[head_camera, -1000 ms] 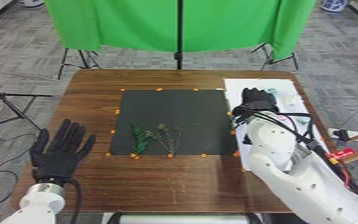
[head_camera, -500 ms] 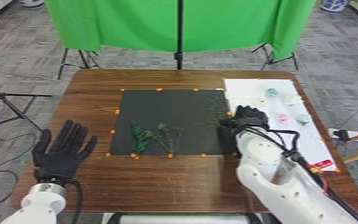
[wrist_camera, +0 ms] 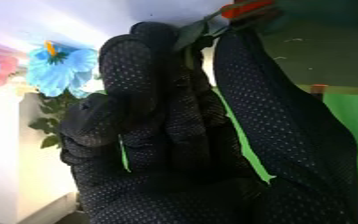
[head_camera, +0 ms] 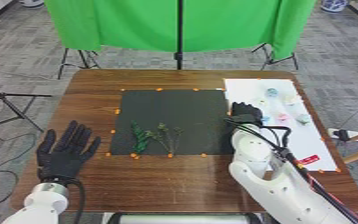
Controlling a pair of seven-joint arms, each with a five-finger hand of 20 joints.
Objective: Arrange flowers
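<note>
Right hand (head_camera: pixel 246 114) over the seam between dark mat (head_camera: pixel 171 112) and white sheet (head_camera: pixel 316 145), right of centre; a leafy sprig (wrist_camera: pixel 190 37) at its tip, grip impossible to tell. Blue flower (head_camera: pixel 271 92) and pink flower (head_camera: pixel 282 118) on the sheet, upper right! Green sprigs (head_camera: pixel 140 138) on the mat, lower left of centre. Left hand (head_camera: pixel 62 156), lower left, released, fingers straight.

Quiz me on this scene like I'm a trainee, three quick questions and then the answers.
1. True or false: the left hand is touching the black mat.
2. In the right wrist view, which colour of flower appears closer to the right hand? A) pink B) blue C) white
3. Fill in, near or far: the green sprigs lie toward the mat's ____ edge as the robot sees it.

Key: 1. False. 2. B, the blue flower. 3. Near.
</note>
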